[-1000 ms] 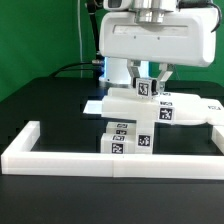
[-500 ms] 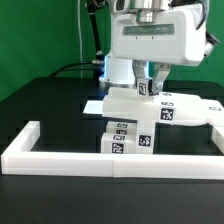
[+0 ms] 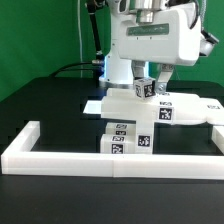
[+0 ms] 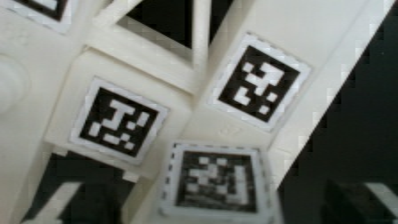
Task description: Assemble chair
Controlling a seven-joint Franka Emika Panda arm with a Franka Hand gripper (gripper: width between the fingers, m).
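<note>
**Chair build, mid-assembly: gripper (image 3: 148, 80) open over the joined parts**
Past the border rail (image 3: 110, 158), I see the chair's stacked white parts (image 3: 128, 128) just below the fingers (image 4: 59, 205). The fingers stand spread either side of a tagged upright piece (image 3: 145, 89). Next, I judge, a turn back around the piece with open fingers.
</note>
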